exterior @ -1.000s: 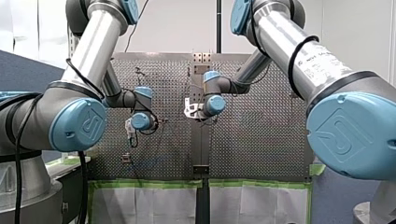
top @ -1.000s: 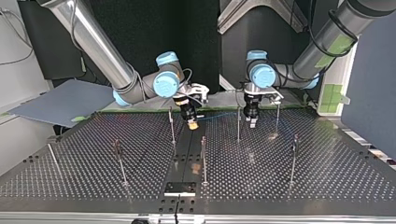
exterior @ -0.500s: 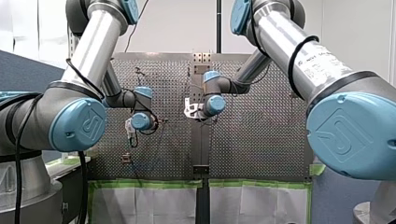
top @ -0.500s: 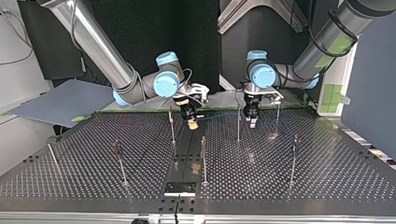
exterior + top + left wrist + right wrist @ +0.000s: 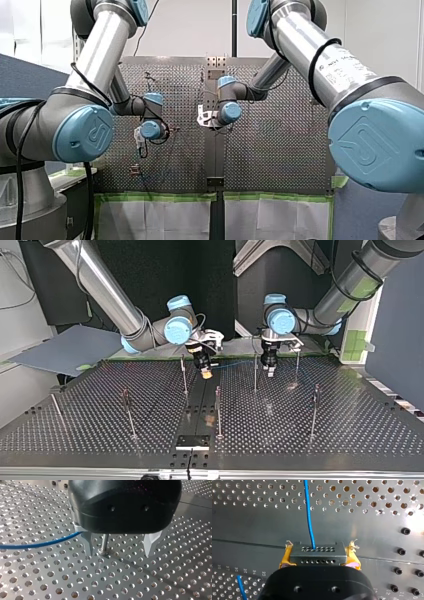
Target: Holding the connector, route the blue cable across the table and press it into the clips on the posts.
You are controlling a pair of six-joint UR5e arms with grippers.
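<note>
The grey connector (image 5: 317,553) is gripped between the yellow pads (image 5: 285,558) of my right gripper (image 5: 318,556), at the far middle of the table (image 5: 325,440) in the top view. The blue cable (image 5: 309,517) is seen running from it across the holes. My left gripper (image 5: 118,548) is held open, its fingers (image 5: 86,542) set either side of a post (image 5: 105,543), with the cable passing beside one finger.

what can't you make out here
Clips on the posts: too small in the top view.
Post top between my left hand's fingers: hidden by the hand's own body, left wrist view.
Blue cable beyond the connector: cut off at the right wrist view's edge.
</note>
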